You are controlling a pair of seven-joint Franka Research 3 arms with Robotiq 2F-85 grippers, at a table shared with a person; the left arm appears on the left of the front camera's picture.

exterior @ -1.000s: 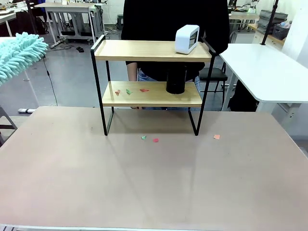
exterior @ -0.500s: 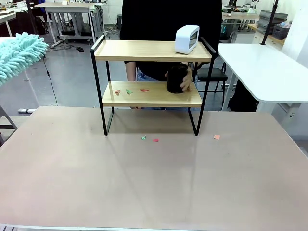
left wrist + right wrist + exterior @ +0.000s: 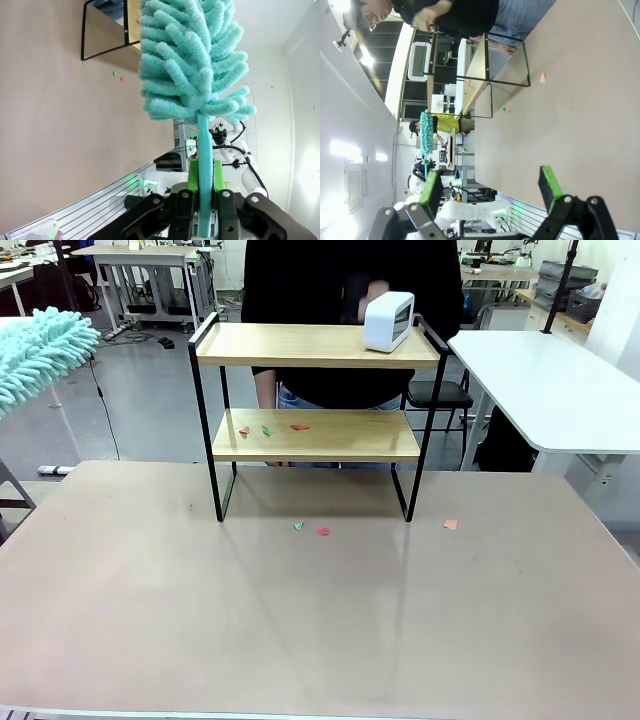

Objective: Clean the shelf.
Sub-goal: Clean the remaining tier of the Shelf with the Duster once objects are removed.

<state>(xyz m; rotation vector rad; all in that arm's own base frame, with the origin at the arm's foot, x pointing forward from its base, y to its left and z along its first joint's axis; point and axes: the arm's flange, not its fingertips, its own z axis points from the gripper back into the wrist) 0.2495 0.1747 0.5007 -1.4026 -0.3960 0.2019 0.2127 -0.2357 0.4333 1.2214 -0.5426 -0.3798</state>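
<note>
The shelf stands at the far middle of the beige table, two light boards in a black frame. A white device sits on its top board. Three small paper scraps lie on the lower board's left half. Behind the top board, the person's hand holds a dark cup, blurred. My left gripper is shut on the handle of a teal fluffy duster, raised at the far left. My right gripper is open and holds nothing, above the table, well away from the shelf.
Green and red scraps lie on the table in front of the shelf, and an orange scrap lies to its right. A white table stands at the far right. The person in black stands right behind the shelf.
The person's hand took the black cup off the lower board's right side and lifted it up behind the top board. The duster has not moved.
</note>
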